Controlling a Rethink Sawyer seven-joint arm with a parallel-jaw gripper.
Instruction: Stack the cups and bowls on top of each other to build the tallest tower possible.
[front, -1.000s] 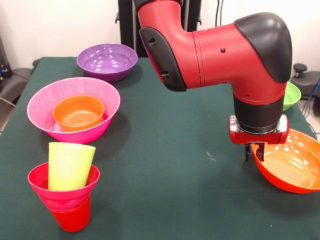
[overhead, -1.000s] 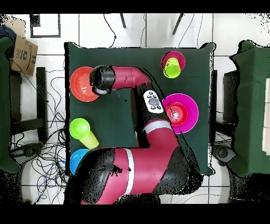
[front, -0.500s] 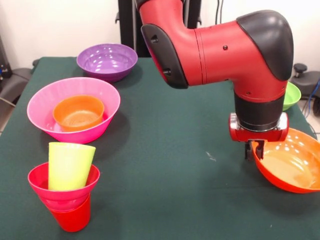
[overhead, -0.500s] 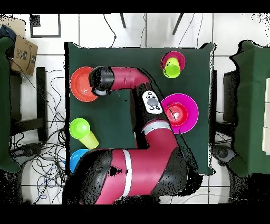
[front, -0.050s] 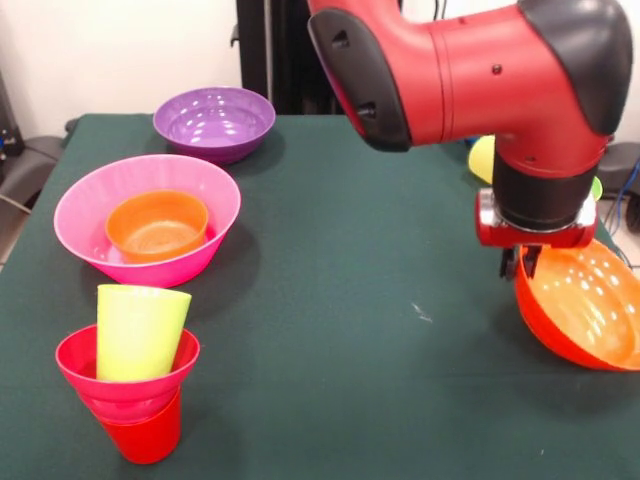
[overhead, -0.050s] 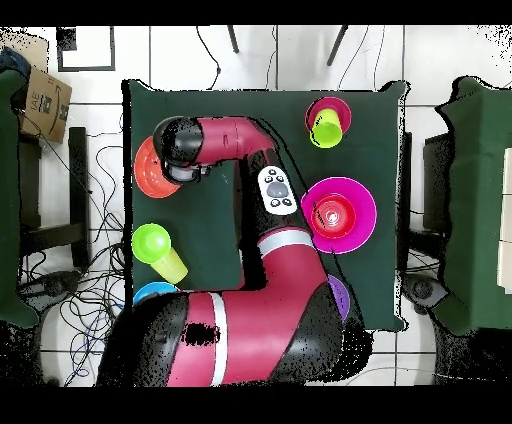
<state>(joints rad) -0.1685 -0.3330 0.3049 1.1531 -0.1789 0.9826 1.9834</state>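
Note:
My gripper (front, -0.050s: 521, 266) is shut on the near-left rim of the large orange bowl (front, -0.050s: 583, 308), which hangs tilted with its mouth turned away from the table's middle. In the overhead view the arm's wrist covers the gripper, and the large orange bowl (overhead, -0.050s: 146, 170) shows beside it. At the front left stands the tower: a red cup (front, -0.050s: 145, 437), a magenta bowl (front, -0.050s: 124, 378) on it, and a pale yellow cup (front, -0.050s: 139, 331) leaning inside. A large pink bowl (front, -0.050s: 95, 196) holds a small orange bowl (front, -0.050s: 157, 226). The purple bowl (front, -0.050s: 213, 121) sits at the back.
A lime green cup (overhead, -0.050s: 171, 266) lies against a green bowl (overhead, -0.050s: 150, 241), with a blue bowl (overhead, -0.050s: 150, 293) beside them. From the front, the lime green cup (front, -0.050s: 483, 158) peeks out behind the arm. The table's right edge runs close to the orange bowl.
The arm has swung toward the table's edge and risen a little. The large orange bowl has gone with it and now tilts more steeply.

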